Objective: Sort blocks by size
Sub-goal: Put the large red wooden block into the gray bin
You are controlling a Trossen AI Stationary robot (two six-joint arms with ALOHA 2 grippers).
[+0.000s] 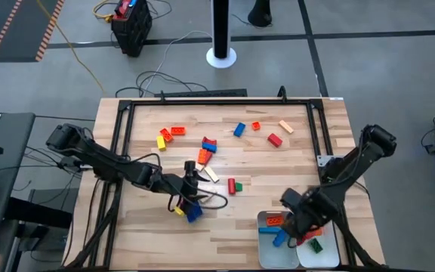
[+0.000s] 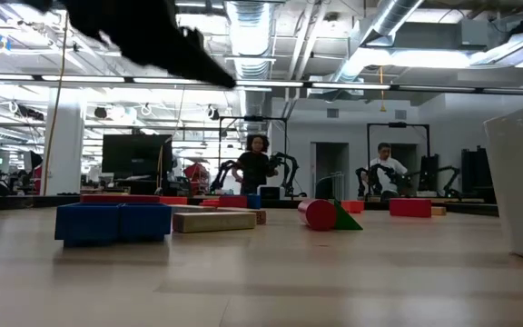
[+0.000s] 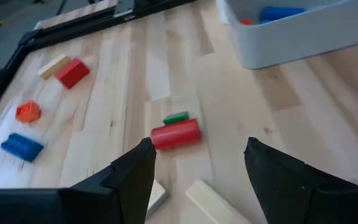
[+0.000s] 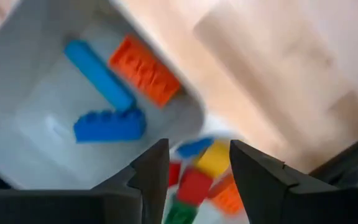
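Observation:
Loose blocks lie scattered on the wooden table (image 1: 149, 227). Among them are a red round block (image 3: 174, 134) with a green one (image 3: 176, 117) beside it, and tan blocks (image 3: 207, 202). My left gripper (image 3: 197, 149) hovers open near the table's middle (image 1: 192, 180), slanting down, with the red round block ahead of its fingers. My right gripper (image 4: 199, 158) stands open, pointing down over two white trays (image 1: 297, 225). One tray (image 4: 36, 124) holds an orange block (image 4: 145, 70) and two blue ones (image 4: 109, 124). The other tray holds small mixed blocks (image 4: 194, 183).
More blocks lie toward the far side: a yellow, red and orange group (image 1: 168, 136), a blue one (image 1: 239, 129), red (image 1: 275, 140) and tan (image 1: 286, 127). A blue block (image 1: 193, 213) sits near my left gripper. A black frame (image 1: 202, 97) borders the table's far part.

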